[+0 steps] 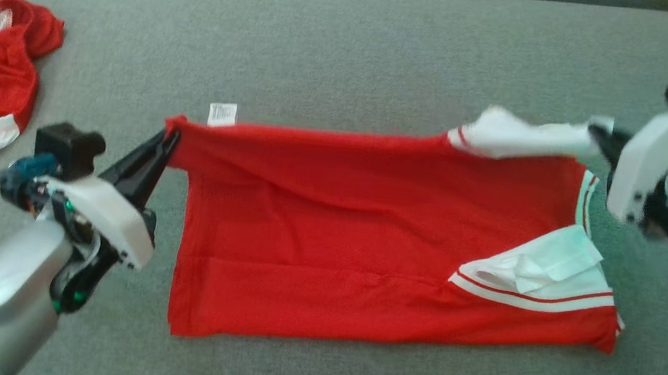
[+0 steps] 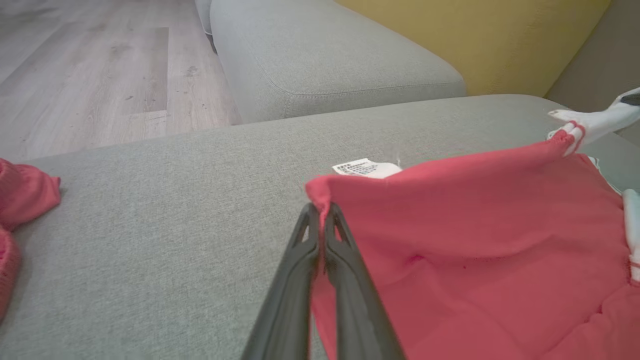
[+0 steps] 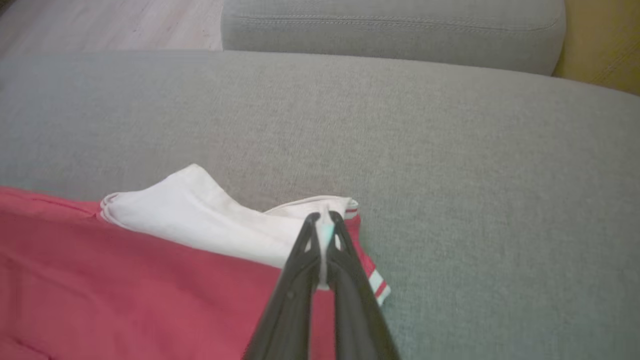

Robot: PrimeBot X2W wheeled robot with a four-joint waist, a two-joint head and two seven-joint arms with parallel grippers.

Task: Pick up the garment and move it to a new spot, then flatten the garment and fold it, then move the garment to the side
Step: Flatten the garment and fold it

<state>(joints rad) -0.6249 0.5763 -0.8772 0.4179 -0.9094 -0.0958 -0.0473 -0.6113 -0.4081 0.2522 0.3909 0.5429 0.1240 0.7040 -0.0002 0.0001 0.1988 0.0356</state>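
Garment (image 1: pixel 365 240), red, white-trimmed: spread on grey sofa (image 1: pixel 347 58), mid-seat. My left pincer (image 1: pixel 169 139) grips its far-left corner, right pincer (image 1: pixel 597 134) its far-right white trim. Risk: uneven pulling slips a thin pinch, skewing the fold.

This is a home, most likely a living room. A red jersey garment with white trim (image 1: pixel 366 234) lies spread on a broad grey woven-fabric sofa seat (image 1: pixel 348 52). Beyond the tips of the left gripper (image 2: pixel 320 210) sits a second stitched grey sofa cushion (image 2: pixel 325 65); to its far left runs pale wood-plank flooring (image 2: pixel 100 75), to its far right a mustard-yellow sofa cushion.
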